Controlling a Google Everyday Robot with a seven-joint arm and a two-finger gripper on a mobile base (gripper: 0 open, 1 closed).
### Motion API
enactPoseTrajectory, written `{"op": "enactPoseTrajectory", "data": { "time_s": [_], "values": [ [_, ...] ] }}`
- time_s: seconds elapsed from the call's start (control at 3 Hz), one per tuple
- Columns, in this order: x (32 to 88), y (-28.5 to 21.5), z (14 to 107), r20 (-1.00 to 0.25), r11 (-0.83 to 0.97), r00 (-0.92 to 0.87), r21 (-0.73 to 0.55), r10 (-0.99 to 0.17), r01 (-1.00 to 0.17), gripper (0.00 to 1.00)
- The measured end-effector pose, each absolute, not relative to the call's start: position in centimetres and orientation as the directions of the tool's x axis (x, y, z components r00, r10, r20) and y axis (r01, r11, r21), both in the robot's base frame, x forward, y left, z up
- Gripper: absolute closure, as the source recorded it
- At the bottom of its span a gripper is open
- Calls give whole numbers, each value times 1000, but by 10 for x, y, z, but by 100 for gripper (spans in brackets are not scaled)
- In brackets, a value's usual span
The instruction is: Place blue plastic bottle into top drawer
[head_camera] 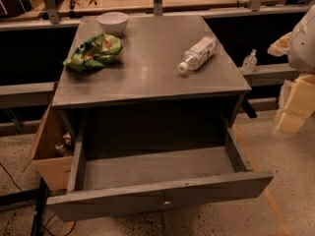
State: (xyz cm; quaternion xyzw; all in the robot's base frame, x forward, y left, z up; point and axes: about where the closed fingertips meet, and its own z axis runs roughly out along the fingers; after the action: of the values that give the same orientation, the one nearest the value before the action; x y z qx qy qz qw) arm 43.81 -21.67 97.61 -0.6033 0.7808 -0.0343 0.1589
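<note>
The blue plastic bottle [198, 54] lies on its side on the right part of the grey cabinet top [147, 73], with its white cap toward the front left. The top drawer [162, 196] is pulled out wide below the top, and its inside shows nothing in it. A small metal knob sits at the centre of the drawer front. My gripper [294, 107] is at the right edge of the view, beside the cabinet and apart from the bottle. It holds nothing that I can see.
A green snack bag [93, 52] and a white bowl [112, 22] sit on the left and back of the cabinet top. A small clear pump bottle [250, 61] stands on a ledge to the right. A brown cardboard box [48, 154] leans at the cabinet's left side.
</note>
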Motion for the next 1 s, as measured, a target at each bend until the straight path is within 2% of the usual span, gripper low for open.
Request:
{"op": "enactPoseTrajectory", "data": {
  "time_s": [0.33,0.67,1.0],
  "values": [
    [438,-217,976,-207,270,-221,-246,-953,-931,0],
    [461,-210,981,-192,201,-150,-279,-970,-939,0],
    [513,-193,986,-147,45,7,-344,-989,-938,0]
  ]
}}
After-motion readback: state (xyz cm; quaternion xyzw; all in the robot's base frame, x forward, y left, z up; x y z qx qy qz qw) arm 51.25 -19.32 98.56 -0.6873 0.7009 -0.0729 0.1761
